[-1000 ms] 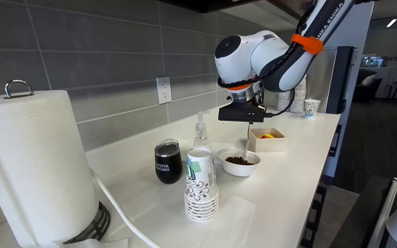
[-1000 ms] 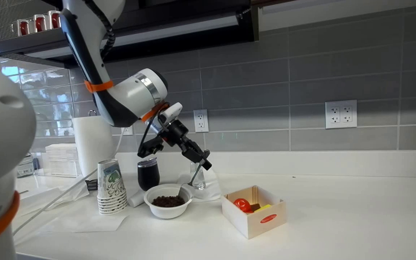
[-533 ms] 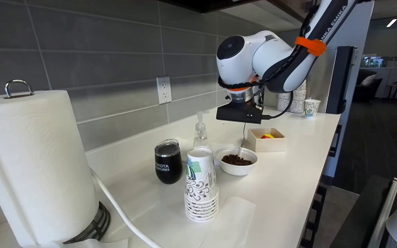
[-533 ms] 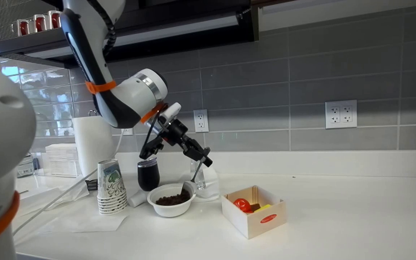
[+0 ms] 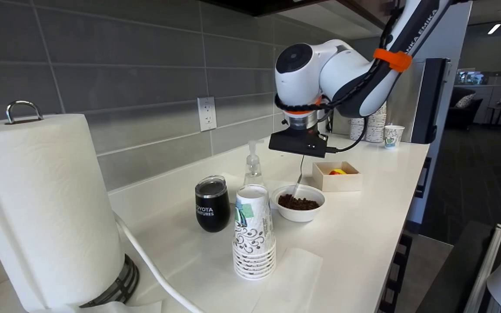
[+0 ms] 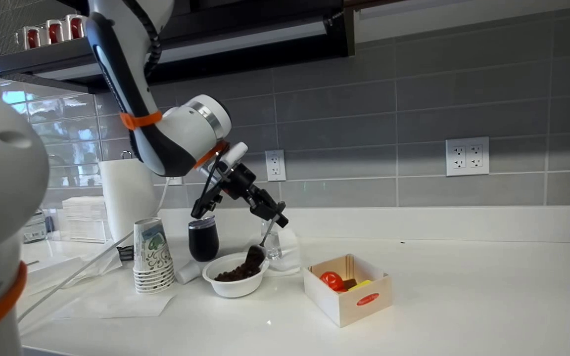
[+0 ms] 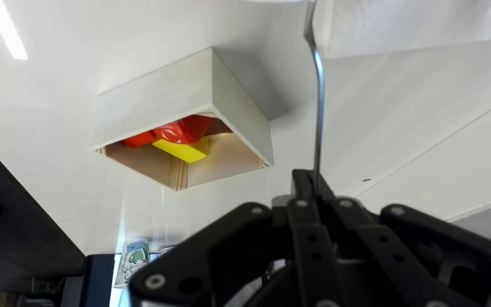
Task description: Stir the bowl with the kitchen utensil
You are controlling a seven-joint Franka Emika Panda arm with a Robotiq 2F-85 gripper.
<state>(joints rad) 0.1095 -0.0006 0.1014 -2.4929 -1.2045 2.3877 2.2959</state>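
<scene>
The white bowl [image 5: 299,214] with dark brown bits inside stands on the counter; it also shows in an exterior view [image 6: 233,289]. The metal kitchen utensil [image 6: 268,232] slants down from my gripper [image 6: 280,217], its broad head in the brown bits at the bowl's wall-side edge. Its thin handle shows in an exterior view [image 5: 301,169]. In the wrist view my gripper [image 7: 312,175] is shut on the handle [image 7: 320,98], which runs up out of the frame. The utensil's head is out of the wrist view. My gripper is above and beside the bowl, not touching it.
An open wooden box [image 6: 337,301] with red and yellow items stands near the bowl. A stack of paper cups [image 5: 254,243], a black mug [image 5: 212,208], a clear soap pump [image 5: 253,167] and a paper towel roll [image 5: 46,208] stand around. The tiled wall [image 6: 334,138] rises behind.
The utensil has swept along the bowl's wall-side edge and turned, its head showing broader, with brown bits heaped against it. The bowl has slid slightly towards the wall. My gripper has shifted slightly.
</scene>
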